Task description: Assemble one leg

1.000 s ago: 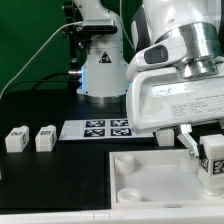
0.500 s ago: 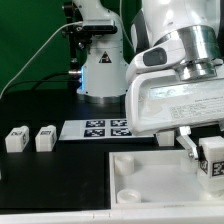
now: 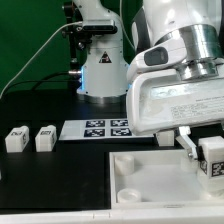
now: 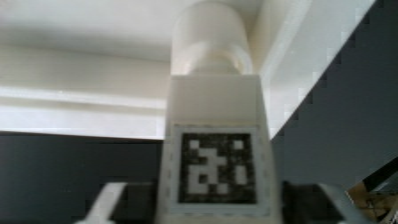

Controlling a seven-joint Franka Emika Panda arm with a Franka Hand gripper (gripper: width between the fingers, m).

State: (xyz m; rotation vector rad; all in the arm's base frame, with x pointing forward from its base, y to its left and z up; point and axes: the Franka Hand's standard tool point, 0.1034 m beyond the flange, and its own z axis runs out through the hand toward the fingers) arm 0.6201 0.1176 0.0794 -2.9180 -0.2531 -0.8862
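Observation:
My gripper (image 3: 205, 155) is opening around a white leg (image 3: 213, 156) with a black-and-white tag, letting go of it upright over the near right corner of the large white square tabletop part (image 3: 135, 185). In the wrist view the leg (image 4: 219, 130) fills the middle between my two fingertips (image 4: 121, 205), its tagged face toward the camera and its rounded end pointing at the white part beyond. Two more legs (image 3: 15, 139) (image 3: 45, 138) lie on the black table at the exterior view's left. A round corner socket (image 3: 122, 160) shows on the tabletop part.
The marker board (image 3: 97, 128) lies flat on the table behind the tabletop part. The robot base (image 3: 100, 60) stands at the back. The black table's near left edge (image 3: 20, 205) runs past the two loose legs.

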